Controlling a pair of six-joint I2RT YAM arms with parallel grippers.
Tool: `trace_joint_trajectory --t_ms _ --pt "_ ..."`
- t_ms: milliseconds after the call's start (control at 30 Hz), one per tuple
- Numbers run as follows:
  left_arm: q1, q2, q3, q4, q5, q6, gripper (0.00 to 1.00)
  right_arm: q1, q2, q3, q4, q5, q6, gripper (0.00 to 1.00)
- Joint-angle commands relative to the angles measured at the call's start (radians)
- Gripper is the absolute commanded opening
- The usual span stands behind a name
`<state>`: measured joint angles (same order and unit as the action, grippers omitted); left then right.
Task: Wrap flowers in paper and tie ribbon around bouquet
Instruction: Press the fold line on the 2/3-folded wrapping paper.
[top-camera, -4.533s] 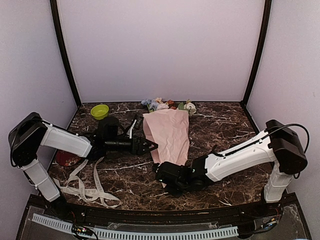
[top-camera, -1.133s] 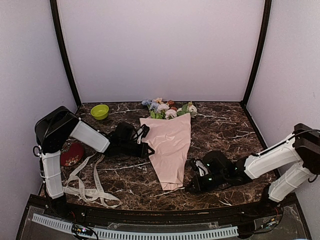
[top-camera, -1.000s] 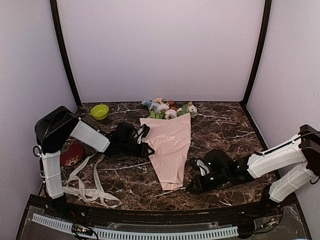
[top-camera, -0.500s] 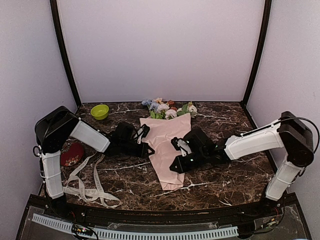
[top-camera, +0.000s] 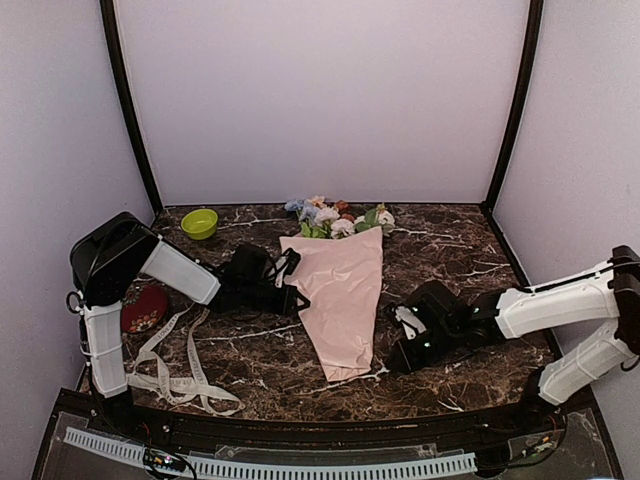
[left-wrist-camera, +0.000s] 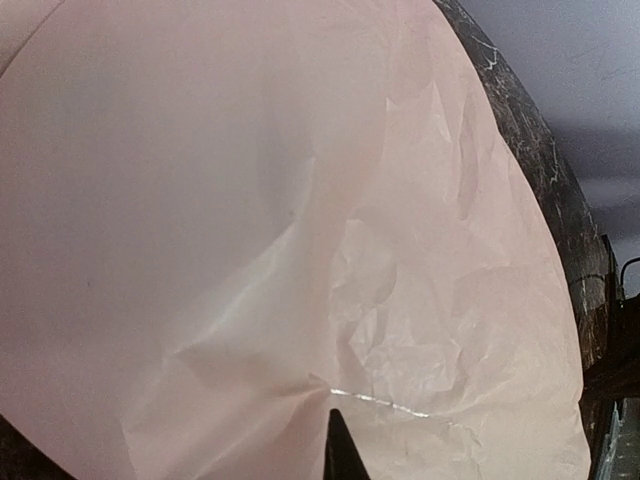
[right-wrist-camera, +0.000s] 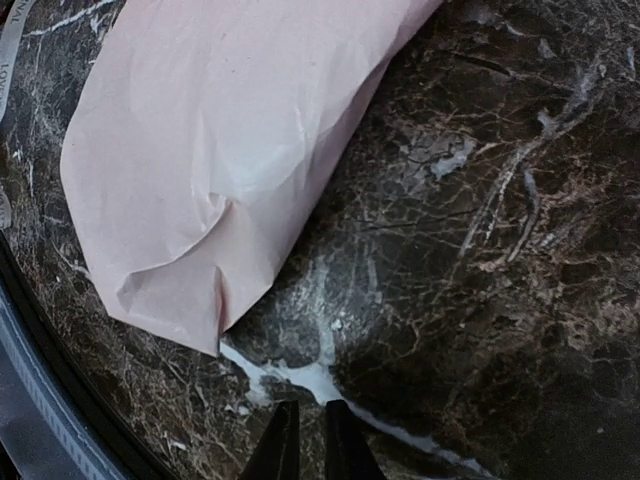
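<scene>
We note the right arm (top-camera: 540, 305) has drawn back off the bouquet (top-camera: 342, 290), which lies in the middle of the surface (top-camera: 255, 350), blooms at the far end. Right gripper (top-camera: 398, 362) sits low just beside the narrow end, jaws barely parted, holding nothing. Left gripper (top-camera: 298, 298) stays clenched on the paper (left-wrist-camera: 250, 200) at its left edge, forearm stretched low.

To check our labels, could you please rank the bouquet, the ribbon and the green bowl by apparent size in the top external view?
1. bouquet, largest
2. ribbon, counting its whole sprawl
3. green bowl, smallest
</scene>
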<state>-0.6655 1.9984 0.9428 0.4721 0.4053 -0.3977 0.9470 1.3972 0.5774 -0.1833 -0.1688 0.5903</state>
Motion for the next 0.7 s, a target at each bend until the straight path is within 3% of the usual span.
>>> trace_joint_trajectory --t_ms 0,167,300,533,667 --pt "0.004 0.007 0.008 0.001 0.021 0.017 0.0 -0.014 -0.05 0.138 -0.143 0.023 -0.103 0.11" --pt "0.002 0.006 0.007 0.014 0.029 -0.005 0.0 -0.015 0.066 0.256 -0.049 -0.052 -0.144 0.12" --pt "0.0 0.004 0.015 0.006 0.017 -0.008 0.0 0.006 0.185 0.257 0.036 -0.152 -0.129 0.09" --pt "0.0 0.002 0.022 -0.017 -0.014 0.003 0.0 0.047 0.234 0.116 0.045 -0.109 -0.063 0.06" --pt "0.0 0.002 0.034 -0.016 -0.006 0.006 0.0 0.062 0.143 0.012 0.031 -0.077 -0.019 0.06"
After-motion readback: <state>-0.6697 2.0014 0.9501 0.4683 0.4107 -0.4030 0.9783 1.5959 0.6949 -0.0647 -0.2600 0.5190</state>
